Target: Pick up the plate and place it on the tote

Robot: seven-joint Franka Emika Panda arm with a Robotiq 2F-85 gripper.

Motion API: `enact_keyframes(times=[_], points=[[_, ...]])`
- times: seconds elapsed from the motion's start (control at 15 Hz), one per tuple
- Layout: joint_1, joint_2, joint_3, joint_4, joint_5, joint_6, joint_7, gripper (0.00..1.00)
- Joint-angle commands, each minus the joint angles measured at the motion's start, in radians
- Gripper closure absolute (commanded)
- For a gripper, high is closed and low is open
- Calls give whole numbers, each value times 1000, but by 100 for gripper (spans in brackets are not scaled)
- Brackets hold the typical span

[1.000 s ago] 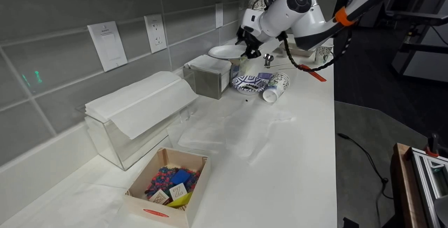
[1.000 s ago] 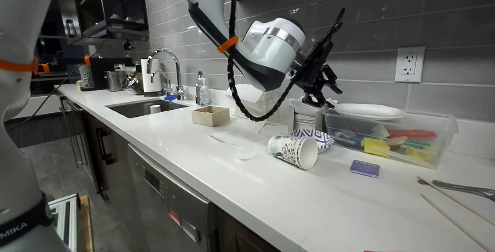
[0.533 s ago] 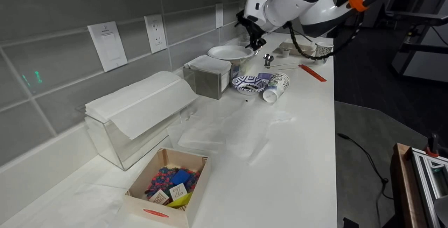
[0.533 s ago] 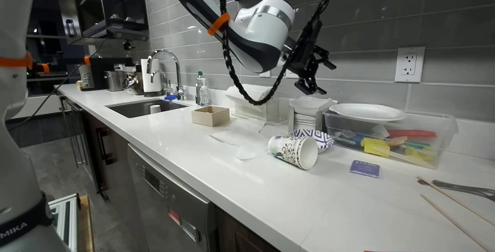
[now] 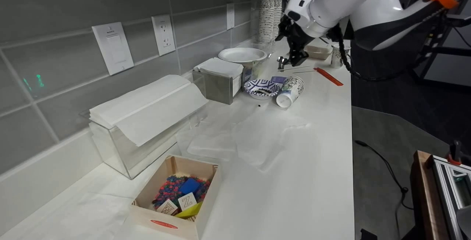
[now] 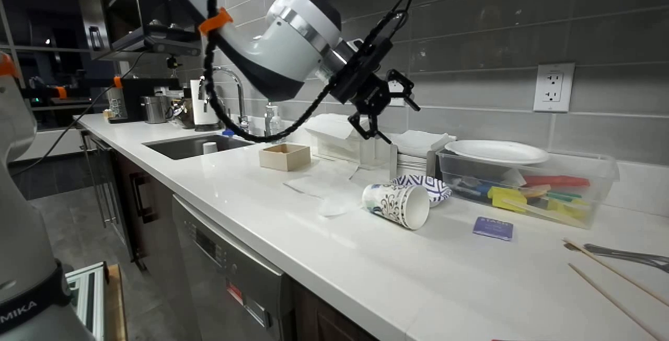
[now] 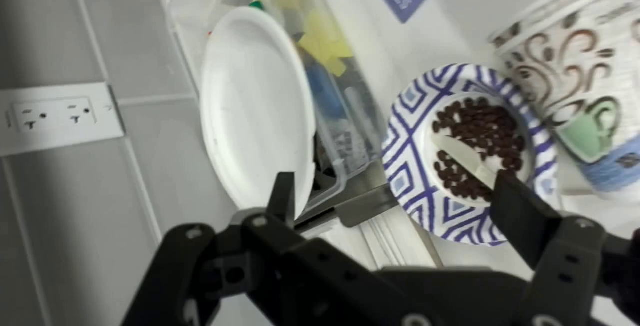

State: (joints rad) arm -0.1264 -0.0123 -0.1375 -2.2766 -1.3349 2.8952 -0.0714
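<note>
Both fingers of the gripper (image 6: 403, 124) stand wide apart, slanting down and to the right in the air over the counter (image 6: 460, 278). From the left in an exterior view, a sink (image 6: 172, 148) holds a small white thing (image 6: 210, 147), perhaps a cup, too far off to be sure. Next comes a wooden box (image 6: 277, 160); coloured bits (image 5: 169, 188) and lettered blocks (image 5: 187, 201) show inside it in an exterior view. Then a clear holder (image 6: 347, 148) of white paper towels (image 6: 334, 125) stands near the tiled wall (image 6: 470, 79), with loose white paper (image 6: 334, 189) lying before it. A patterned paper cup (image 6: 381, 201) lies on its side, just beside a blue-and-white bowl (image 6: 438, 190); the wrist view shows dark brown bits (image 7: 480, 121) in the bowl. Behind these is a grey napkin holder (image 6: 431, 164). The plate (image 6: 496, 151), apart from the gripper, lies flat on top of the tote (image 6: 601, 184), a clear box of coloured things (image 6: 507, 197). A purple packet (image 6: 493, 228) lies in front of the tote; farthest right are metal cutlery (image 6: 622, 253) and two thin wooden sticks (image 6: 611, 299).
</note>
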Motion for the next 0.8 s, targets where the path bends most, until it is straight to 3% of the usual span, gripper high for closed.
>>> enact_keyframes(times=[0.0,0.13,0.27,0.33,0.47,0.73], points=[[-2,-217,-40,-254,277,9,-152,0],[71,-298,-133,-352,435,36,-249,0],[197,-410,-260,-433,593,6,-348,0],[53,-275,-117,-325,502,28,-281,0],[110,-352,-179,-393,595,32,-350,0],[127,-388,-190,-424,615,34,-358,0]])
